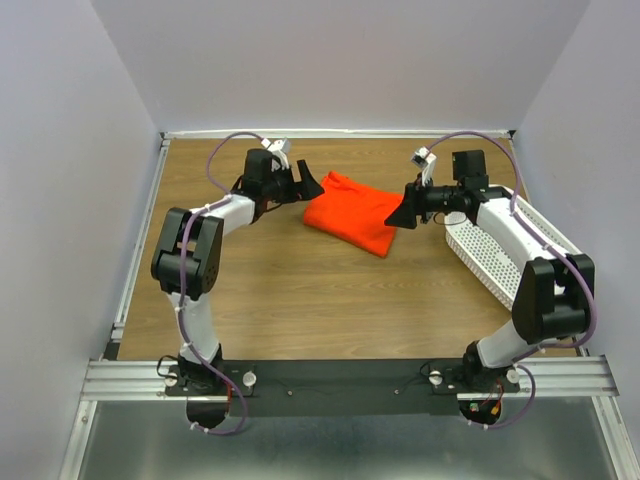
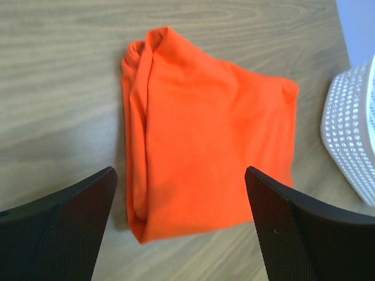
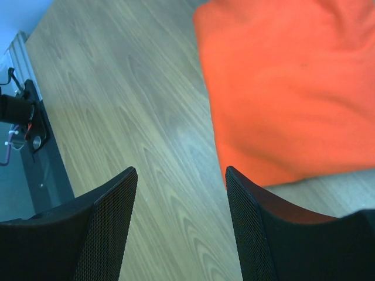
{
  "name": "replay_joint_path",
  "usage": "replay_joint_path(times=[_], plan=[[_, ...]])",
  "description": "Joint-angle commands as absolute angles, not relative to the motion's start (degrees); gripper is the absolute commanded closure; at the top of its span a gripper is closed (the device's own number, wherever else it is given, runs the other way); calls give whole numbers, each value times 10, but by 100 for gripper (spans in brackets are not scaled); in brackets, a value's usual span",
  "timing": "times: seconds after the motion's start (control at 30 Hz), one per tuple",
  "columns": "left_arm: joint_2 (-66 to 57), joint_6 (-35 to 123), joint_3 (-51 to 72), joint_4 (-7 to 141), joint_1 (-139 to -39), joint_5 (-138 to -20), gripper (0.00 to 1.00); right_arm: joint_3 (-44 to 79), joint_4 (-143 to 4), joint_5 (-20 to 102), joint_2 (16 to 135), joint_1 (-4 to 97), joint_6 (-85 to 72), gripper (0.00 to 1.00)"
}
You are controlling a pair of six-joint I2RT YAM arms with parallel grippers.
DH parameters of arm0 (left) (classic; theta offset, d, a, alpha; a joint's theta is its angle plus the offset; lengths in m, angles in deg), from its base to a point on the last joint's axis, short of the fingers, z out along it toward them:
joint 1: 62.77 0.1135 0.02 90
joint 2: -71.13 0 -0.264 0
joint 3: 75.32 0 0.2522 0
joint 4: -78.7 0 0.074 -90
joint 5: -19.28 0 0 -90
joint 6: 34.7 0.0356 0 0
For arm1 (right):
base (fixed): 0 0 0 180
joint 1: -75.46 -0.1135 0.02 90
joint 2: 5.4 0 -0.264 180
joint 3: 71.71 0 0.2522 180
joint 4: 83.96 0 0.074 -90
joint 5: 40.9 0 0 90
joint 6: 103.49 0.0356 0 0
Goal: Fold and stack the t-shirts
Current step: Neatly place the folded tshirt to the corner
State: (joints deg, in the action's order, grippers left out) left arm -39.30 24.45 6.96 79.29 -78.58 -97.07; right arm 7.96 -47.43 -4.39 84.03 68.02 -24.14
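Well, the orange t-shirt (image 1: 352, 212) is lying folded into a rough rectangle on the wooden desk (image 1: 300, 290), toward the far middle, between the two arms. From above, its long axis is running slantwise, far left to near right. The cloth is looking plain, bright and softly creased, with a bunched fold along one long side. The left gripper (image 1: 308, 186) is hovering just beside its far-left corner, fingers spread wide, holding nothing. The right gripper (image 1: 402, 216) is hanging at its right edge, likewise parted and empty, near the white perforated basket (image 1: 490, 255)
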Motion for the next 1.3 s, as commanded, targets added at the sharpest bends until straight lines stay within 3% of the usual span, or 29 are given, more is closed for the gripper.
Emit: replay_joint_path(times=[0.0,0.2,0.4,0.5,0.6,0.73,0.93,1.27], plan=[[-439,323,146,701,-785,-951,2,61,-461,-71,831,683,-255,30],[-520,380,243,586,-795,-933,3,60,-461,-71,827,683,-257,30],[-567,396,288,545,-810,-943,12,59,-460,-66,828,684,-259,30],[-580,399,298,533,-814,-959,25,59,-460,-67,828,684,-258,30],[-597,411,313,513,-819,-980,47,59,-460,-65,826,684,-258,30],[-611,426,318,494,-824,-1011,61,59,-460,-62,826,685,-257,30],[-579,422,294,503,-798,-1012,100,59,-459,-61,826,688,-258,30],[-492,403,218,504,-657,-920,100,59,-458,-62,821,689,-260,30]])
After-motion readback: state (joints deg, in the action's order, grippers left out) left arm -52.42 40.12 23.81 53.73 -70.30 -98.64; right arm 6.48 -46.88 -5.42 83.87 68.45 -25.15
